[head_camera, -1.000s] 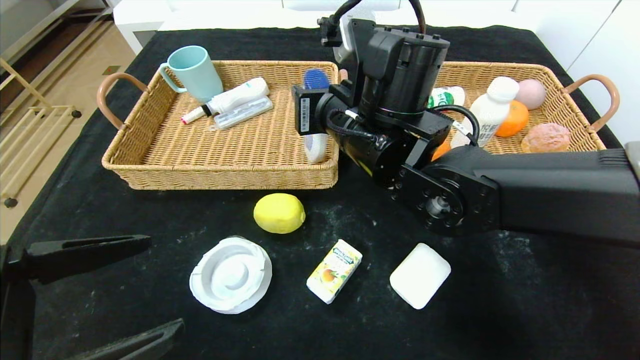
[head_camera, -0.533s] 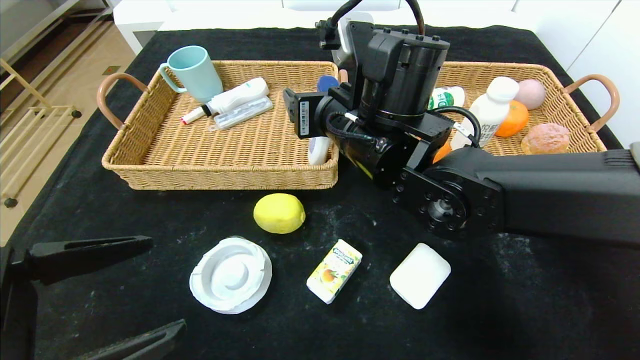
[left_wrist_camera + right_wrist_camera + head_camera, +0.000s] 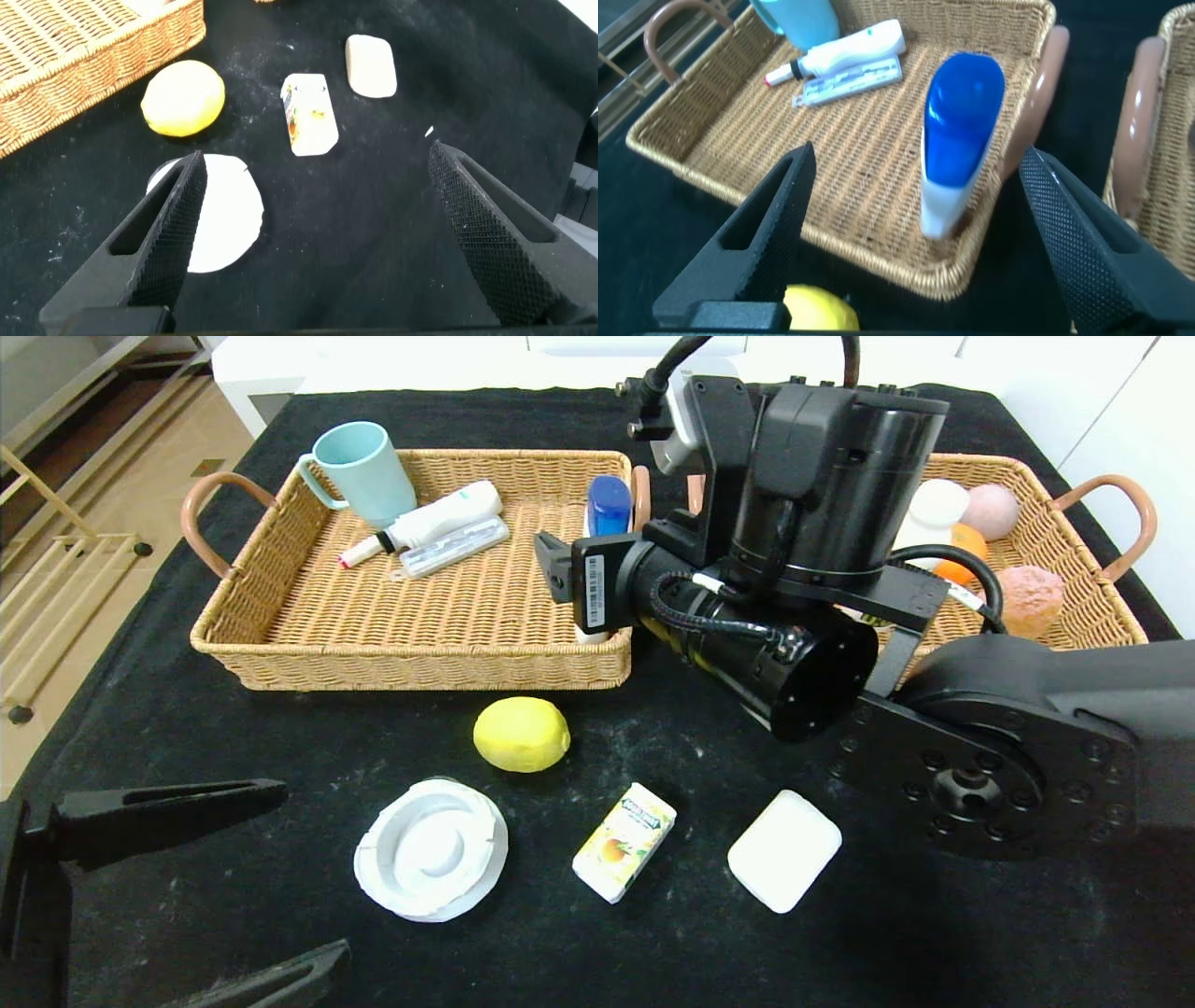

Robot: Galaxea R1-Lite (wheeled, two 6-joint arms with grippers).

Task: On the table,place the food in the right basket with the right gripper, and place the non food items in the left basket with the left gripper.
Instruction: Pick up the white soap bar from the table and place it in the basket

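Observation:
A blue-and-white bottle (image 3: 609, 504) leans in the right corner of the left basket (image 3: 280, 616), free of any grip. My right gripper (image 3: 915, 159) hangs open just above and in front of the bottle (image 3: 962, 121), jaws wide on either side without touching it. The right basket (image 3: 1092, 607) holds a white bottle (image 3: 934, 504), a pink ball (image 3: 991, 509), an orange (image 3: 952, 569) and a bun (image 3: 1032, 597). On the cloth lie a lemon (image 3: 521, 734), a white round dish (image 3: 431, 847), a small juice box (image 3: 624, 840) and a white soap bar (image 3: 784, 849). My left gripper (image 3: 313, 870) waits open at the near left.
The left basket also carries a teal mug (image 3: 362, 471), a white tube (image 3: 429, 523) and a clear case (image 3: 453, 546). My right arm (image 3: 980, 747) hides much of the right basket. In the left wrist view the dish (image 3: 224, 224) sits under one finger.
My right gripper has opened and let go of the blue-and-white bottle, which now rests in the left basket's corner. The right arm has pulled back and to the right. The left arm is still.

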